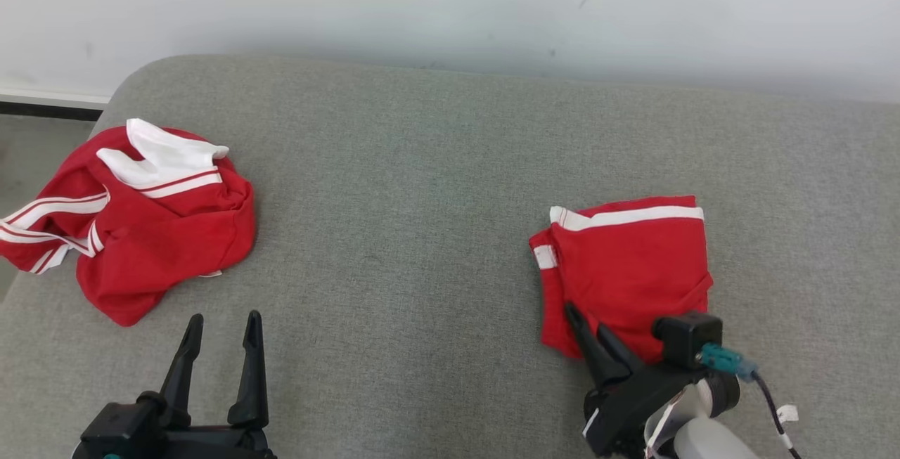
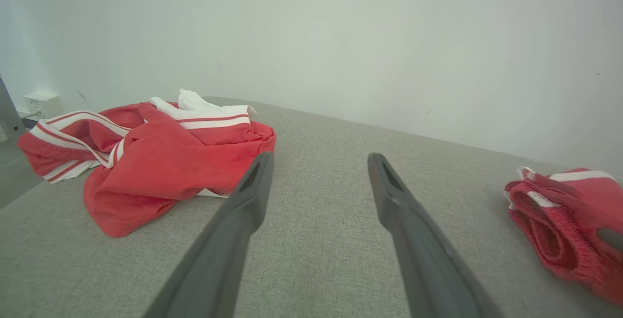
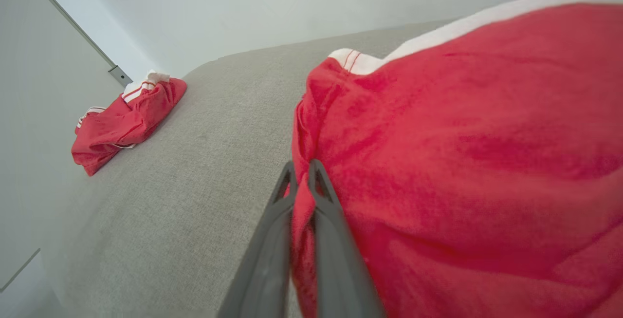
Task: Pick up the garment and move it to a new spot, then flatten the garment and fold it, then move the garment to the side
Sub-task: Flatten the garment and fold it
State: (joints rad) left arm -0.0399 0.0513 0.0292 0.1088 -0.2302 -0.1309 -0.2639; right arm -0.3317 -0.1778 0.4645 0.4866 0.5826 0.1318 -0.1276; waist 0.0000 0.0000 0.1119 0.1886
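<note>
The folded garment [image 1: 626, 262] lay on the near right of the grey cushion [image 1: 422, 164], its white band along the far edge; the right gripper [image 1: 586, 320] was clamped on its near-left corner, red cloth pinched between the fingers; the left gripper [image 1: 224, 318] hung at the near left, jaws spread and empty, likely just kept clear; the crumpled garment [image 1: 140, 234] sat well apart at the left edge. Counted: two red garments, two grippers, one cushion.

Wide bare cushion [image 1: 394, 234] lies open between the crumpled garment [image 1: 140, 241] (far left) and the folded garment [image 1: 633, 262], wall [image 1: 450, 9] behind.
</note>
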